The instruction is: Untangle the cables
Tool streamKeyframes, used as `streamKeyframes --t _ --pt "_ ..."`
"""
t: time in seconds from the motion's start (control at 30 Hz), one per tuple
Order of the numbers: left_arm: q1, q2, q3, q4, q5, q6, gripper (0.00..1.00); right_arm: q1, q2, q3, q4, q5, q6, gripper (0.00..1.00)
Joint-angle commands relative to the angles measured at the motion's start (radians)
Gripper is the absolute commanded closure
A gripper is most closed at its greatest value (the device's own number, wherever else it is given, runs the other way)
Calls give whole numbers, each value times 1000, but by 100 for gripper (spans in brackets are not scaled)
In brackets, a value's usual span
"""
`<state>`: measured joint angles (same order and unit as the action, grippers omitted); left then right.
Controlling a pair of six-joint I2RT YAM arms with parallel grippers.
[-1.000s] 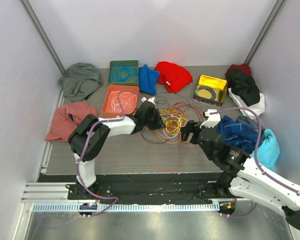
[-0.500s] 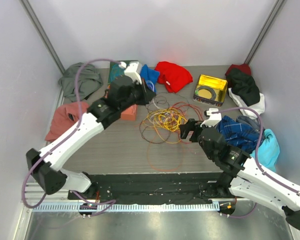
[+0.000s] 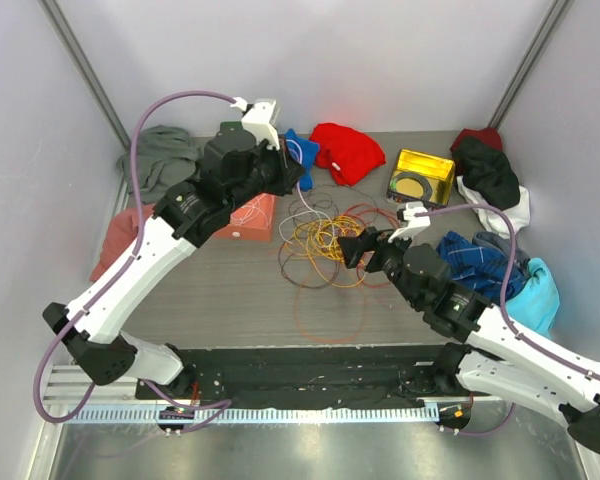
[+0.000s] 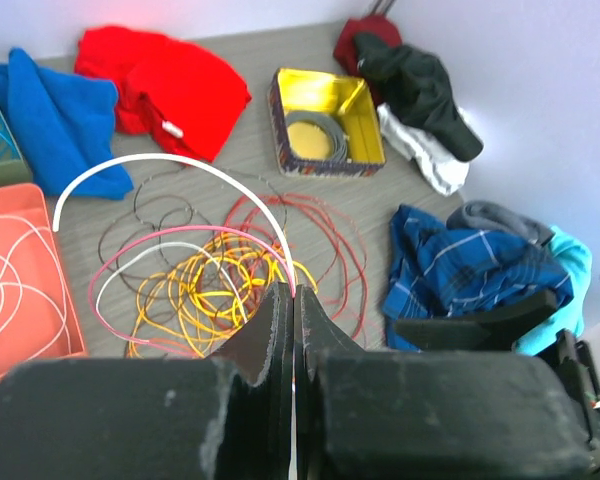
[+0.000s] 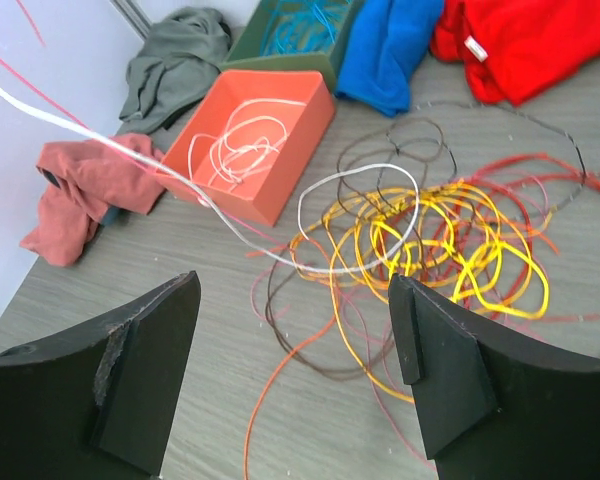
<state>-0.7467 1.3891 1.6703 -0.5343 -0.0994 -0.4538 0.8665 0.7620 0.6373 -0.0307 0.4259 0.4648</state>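
At left, orange tray (image 5: 298,160) holds white cable loops (image 5: 242,140).

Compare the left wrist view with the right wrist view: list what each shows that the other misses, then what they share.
Left wrist only: the left tool, shut on a white cable, the yellow tin, the blue plaid cloth and the black garment.
Right wrist only: the grey-green garment and the pink cloth.
Both: the orange tray, the yellow cables, the blue cloth and the red cloth.
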Motion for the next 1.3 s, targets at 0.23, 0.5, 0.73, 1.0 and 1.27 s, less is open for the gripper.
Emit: streamKeyframes --t 0.23,0.5,0.73,1.0,1.27 --pt "-43 40 69 -39 -16 24 100 0 145 98 282 -107 -118 16" --pt "-66 53 75 -49 -23 24 100 2 209 110 341 -50 -143 21" --pt "-77 53 68 -47 -25 17 100 -6 313 168 328 39 -138 58" --pt "-79 -4 -56 -1 -43 -20 79 -7 257 220 255 73 -156 99" --pt "-79 -10 -239 11 -120 -65 0 -7 134 390 -29 137 -206 99"
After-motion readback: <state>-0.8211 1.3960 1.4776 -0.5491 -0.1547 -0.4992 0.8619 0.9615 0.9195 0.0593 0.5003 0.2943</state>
